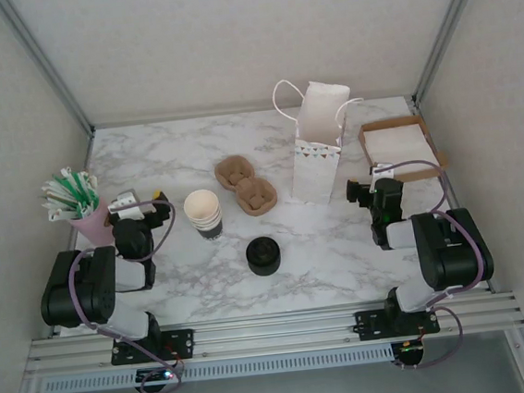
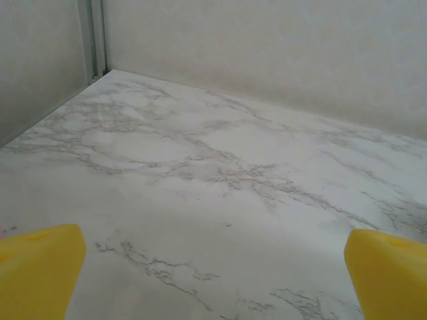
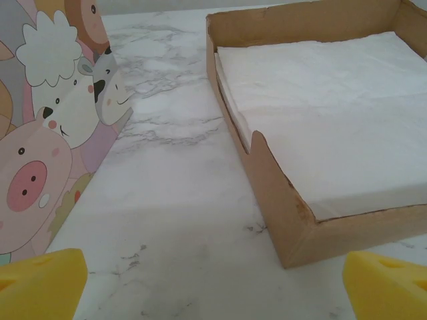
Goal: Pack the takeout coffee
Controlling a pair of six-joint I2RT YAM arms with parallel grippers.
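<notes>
Your left gripper (image 1: 144, 204) and right gripper (image 1: 369, 188) sit by their bases, fingers spread wide and holding nothing, likely parked clear of the supplies. The coffee looks not yet made up: its lid would come from the black pile of lids (image 1: 263, 255) at centre, its cup from the stack of cups (image 1: 203, 211) just beyond. Farther back the paper bag (image 1: 318, 149) stands upright, mouth open to receive it.

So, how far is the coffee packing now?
Nothing looks done: the cups stand stacked without lids, the black lids lie in their own pile, and the paper bag stands apart. Nothing is in hand; both arms' jaws are open and empty. The whole packing is left.
</notes>
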